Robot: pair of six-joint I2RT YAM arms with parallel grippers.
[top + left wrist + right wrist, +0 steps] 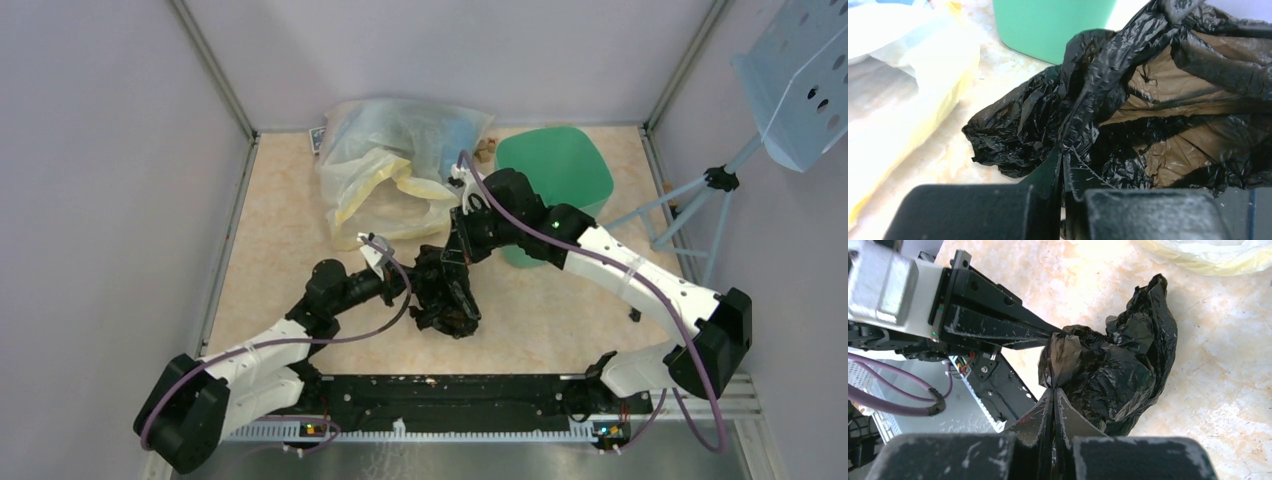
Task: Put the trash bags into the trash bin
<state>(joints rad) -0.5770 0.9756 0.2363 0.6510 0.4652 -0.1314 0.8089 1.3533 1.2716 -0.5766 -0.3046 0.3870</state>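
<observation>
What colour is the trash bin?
The trash bin is plain mint green, clearest in the top external view.

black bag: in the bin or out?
Out. The black bag hangs crumpled above the table outside the green bin, left gripper and right gripper pinching it.

I see the trash bag (1108, 100) as thin black plastic film, glossy and heavily crinkled, brownish where light passes through. The trash bin (1048, 25) looks like smooth mint-green plastic with a soft sheen. The bench (1228, 380) has a polished, marble-patterned beige surface. The left gripper (1062, 157) and right gripper (1054, 390) look matt black, scuffed with pale scratches
</observation>
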